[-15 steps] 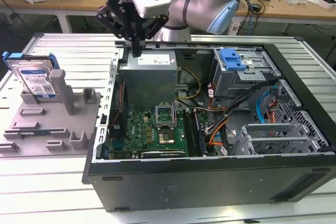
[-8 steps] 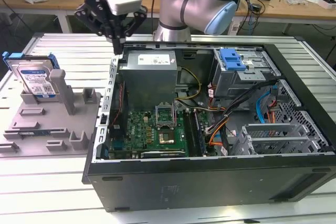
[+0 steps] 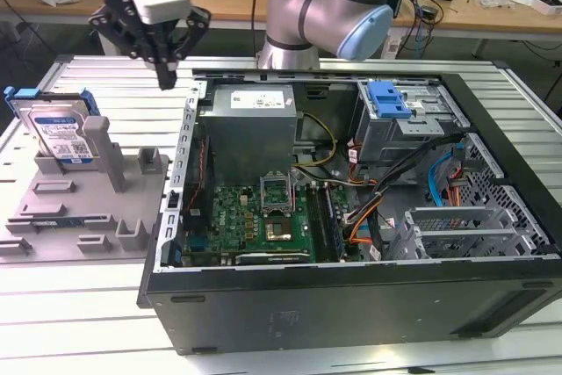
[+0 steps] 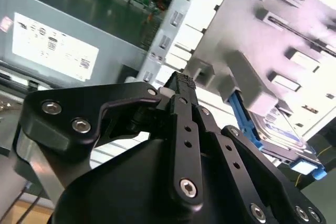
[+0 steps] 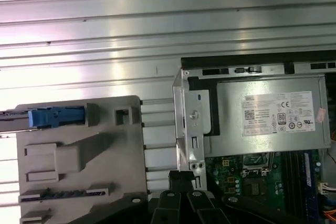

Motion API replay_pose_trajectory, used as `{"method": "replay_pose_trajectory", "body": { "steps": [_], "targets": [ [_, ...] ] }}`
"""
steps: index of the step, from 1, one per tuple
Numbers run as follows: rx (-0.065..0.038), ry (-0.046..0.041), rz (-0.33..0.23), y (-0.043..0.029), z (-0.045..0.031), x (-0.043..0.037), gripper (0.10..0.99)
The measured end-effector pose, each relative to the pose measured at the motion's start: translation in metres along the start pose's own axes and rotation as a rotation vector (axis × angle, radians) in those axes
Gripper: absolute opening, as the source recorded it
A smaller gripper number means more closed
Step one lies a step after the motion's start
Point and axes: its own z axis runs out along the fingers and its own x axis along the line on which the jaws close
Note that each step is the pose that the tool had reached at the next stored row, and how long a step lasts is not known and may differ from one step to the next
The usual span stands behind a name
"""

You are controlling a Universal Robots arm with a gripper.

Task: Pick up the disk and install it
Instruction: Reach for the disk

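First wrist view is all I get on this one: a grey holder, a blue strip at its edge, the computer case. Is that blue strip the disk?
Observer: Yes. In the exterior view the disk stands on edge in the grey holder, with its label showing.
Operator: And the gripper?
Observer: The gripper hangs above the table, between the holder and the computer case, apart from the disk.
Operator: Holding anything?
Observer: No. In the second wrist view its fingertips meet with nothing between them.
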Motion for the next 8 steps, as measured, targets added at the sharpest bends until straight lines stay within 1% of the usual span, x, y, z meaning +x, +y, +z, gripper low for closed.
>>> {"method": "replay_pose_trajectory", "body": {
  "steps": [3,5,8],
  "targets": [
    [0.0,-0.0001,0.0,0.002,0.0012,0.0133,0.106],
    [0.0,-0.0002,0.001,0.004,0.0024,0.0246,0.106],
    [0.0,-0.0001,0.001,0.0061,0.0037,0.0369,0.106]
  ]
}}
